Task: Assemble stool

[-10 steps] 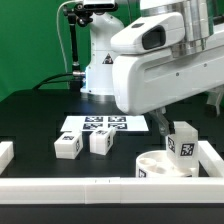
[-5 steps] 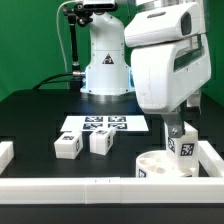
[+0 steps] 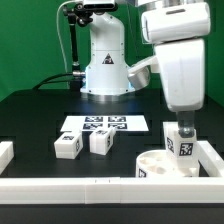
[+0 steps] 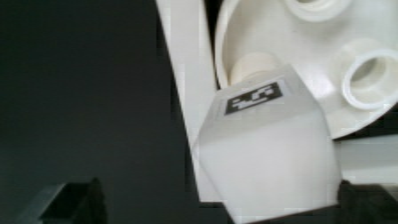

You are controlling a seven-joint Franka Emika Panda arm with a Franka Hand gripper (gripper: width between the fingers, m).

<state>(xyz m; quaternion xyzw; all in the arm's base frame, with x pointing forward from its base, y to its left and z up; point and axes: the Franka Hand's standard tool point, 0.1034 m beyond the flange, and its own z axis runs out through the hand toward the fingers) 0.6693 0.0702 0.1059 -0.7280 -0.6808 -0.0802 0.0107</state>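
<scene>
The round white seat (image 3: 158, 164) lies at the exterior view's right, against the border bars. One white tagged leg (image 3: 185, 145) stands upright on its top. My gripper (image 3: 181, 128) hangs straight above that leg. In the wrist view the leg (image 4: 267, 130) lies between my dark fingers (image 4: 80, 200), with a gap on one side, and the seat (image 4: 329, 40) is behind it. My gripper (image 4: 222, 205) is open. Two more legs (image 3: 67, 146) (image 3: 101, 142) lie loose on the black table.
The marker board (image 3: 100, 125) lies flat behind the two loose legs. White border bars run along the front (image 3: 100, 186), the left (image 3: 5, 152) and the right (image 3: 210, 152). The robot base (image 3: 103, 60) stands at the back.
My wrist has turned above the leg. The leg on the seat and the two loose legs have not moved.
</scene>
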